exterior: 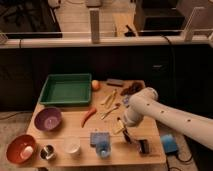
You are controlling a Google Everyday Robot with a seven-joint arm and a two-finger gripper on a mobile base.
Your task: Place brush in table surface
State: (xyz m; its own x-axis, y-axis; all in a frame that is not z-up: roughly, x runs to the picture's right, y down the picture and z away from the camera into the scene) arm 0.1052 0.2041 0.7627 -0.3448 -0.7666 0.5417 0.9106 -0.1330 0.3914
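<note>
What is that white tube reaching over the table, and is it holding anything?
The white tube is a robot's arm, coming in from the right of the picture. At its end is the gripper, the robot's "hand", low over the wooden table. There is only one camera view, looking down at the table from above. On the table are a green tray, an orange, a purple bowl, a red bowl, a metal cup, a white cup, a blue block, a chili and wooden utensils. The small black thing is part of the gripper. I can't tell whether anything is gripped.
</note>
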